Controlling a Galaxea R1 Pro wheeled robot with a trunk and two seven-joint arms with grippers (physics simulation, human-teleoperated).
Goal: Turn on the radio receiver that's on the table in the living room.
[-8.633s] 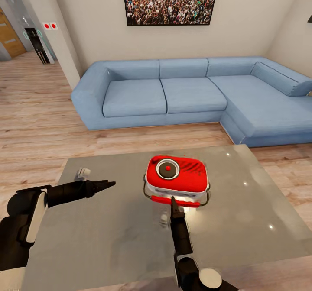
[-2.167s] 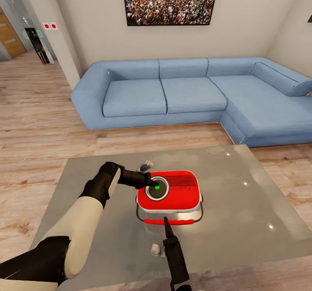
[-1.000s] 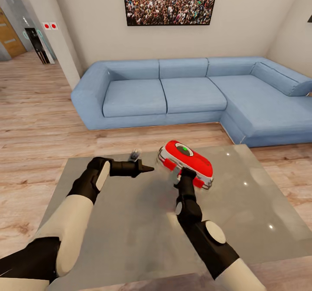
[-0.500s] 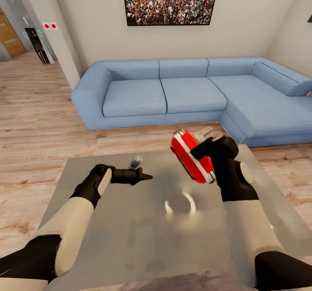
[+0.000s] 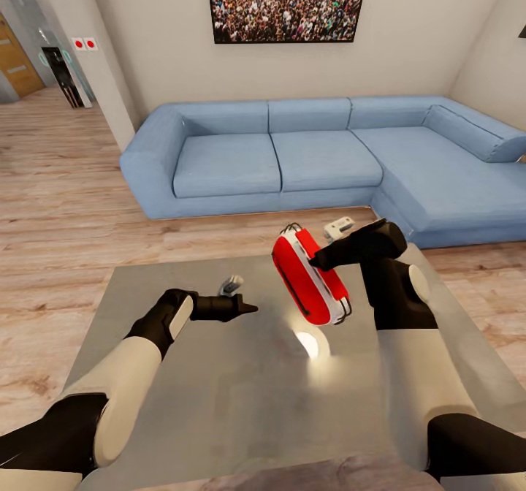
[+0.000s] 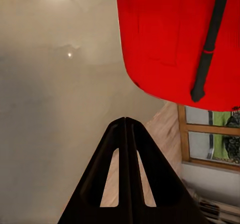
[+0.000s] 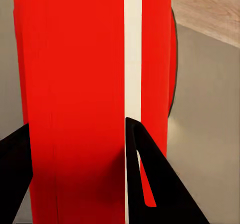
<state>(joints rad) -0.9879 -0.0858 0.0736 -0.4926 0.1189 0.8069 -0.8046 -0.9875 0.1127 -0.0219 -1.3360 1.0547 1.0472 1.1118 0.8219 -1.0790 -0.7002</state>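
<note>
A: Noticed the change? Found the radio receiver [image 5: 310,286] no longer flat on the coffee table [image 5: 183,418] as earlier, but lifted clear of the glass and tipped up on edge.

B: Noticed. Hung above the far half of the table, nearer its right edge than its left, clamped in the right gripper [image 5: 325,246]. Saw its fingers [image 7: 150,184] set wide on either side of the red body and white band in the right wrist view.

A: And the left gripper [image 5: 245,305]?

B: Drawn back from the dial since two seconds earlier. Hovered low over the middle of the table, tips pressed together on nothing.

A: Meaning for the task?

B: Probably done already: dial centre red at first, green after the left tip's press. Could not confirm now, with the dial face turned out of sight. Lifting looked unneeded, and risked a drop onto glass.

A: Counted everything?

B: One radio receiver, one coffee table, two grippers, one blue corner sofa [image 5: 314,155], one crowd picture [image 5: 287,1].
</note>
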